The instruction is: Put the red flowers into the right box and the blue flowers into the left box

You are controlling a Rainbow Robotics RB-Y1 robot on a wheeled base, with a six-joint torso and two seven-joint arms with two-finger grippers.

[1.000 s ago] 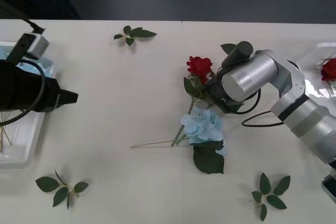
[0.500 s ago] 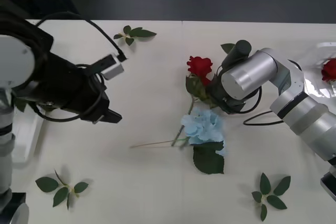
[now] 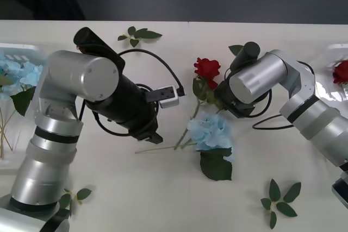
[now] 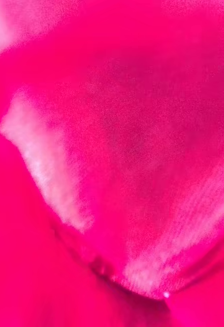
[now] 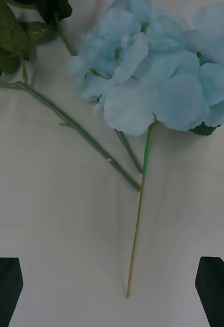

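At the far left of the table, the left box (image 3: pixel 22 158) already holds blue hydrangea heads (image 3: pixel 19 71), its outer end cut off by the frame's edge. Next over, the left gripper (image 3: pixel 152 134) hangs low above the bare tip of a blue hydrangea's stem (image 5: pixel 140 225), its black fingers (image 5: pixel 4 278) spread wide to either side of that tip, which suggests it is lining up to take this flower by the stem rather than by the soft head. The blue hydrangea (image 3: pixel 209 130) lies in the middle of the table with its stem crossing the red rose's green stem (image 5: pixel 86 138), so lifting one may drag the other. The red rose (image 3: pixel 207 69) lies just beyond it, and the right gripper (image 3: pixel 217 92) sits pressed in against the rose's leaves beside the bloom; its wrist camera is so close that red petal (image 4: pixel 112 153) blocks everything, and I cannot tell whether its fingers are spread or closed. At the far right, the right box (image 3: pixel 333 58) is half cut off, with a red rose (image 3: pixel 341 72) inside. Loose leaf sprigs (image 3: pixel 138 35) lie scattered around.
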